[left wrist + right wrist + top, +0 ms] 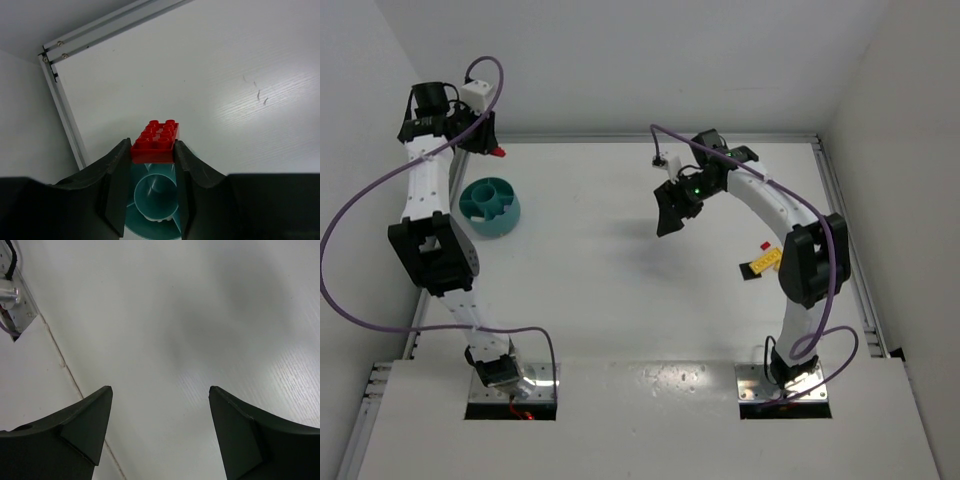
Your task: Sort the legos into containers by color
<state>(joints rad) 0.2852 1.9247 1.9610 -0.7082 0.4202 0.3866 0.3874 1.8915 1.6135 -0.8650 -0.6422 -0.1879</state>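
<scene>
My left gripper is shut on a red lego brick, studs up, held in the air over the teal bowl. In the top view the left gripper sits high at the far left with the red brick at its tip, just beyond the teal bowl, whose inner walls split it into compartments. My right gripper hangs open and empty above the table's middle; it also shows in the right wrist view. A yellow lego and a small red lego lie by the right arm.
An aluminium rail runs along the table's left and far edges, close to the left gripper. White walls enclose the table on three sides. The right arm's forearm stands next to the two loose legos.
</scene>
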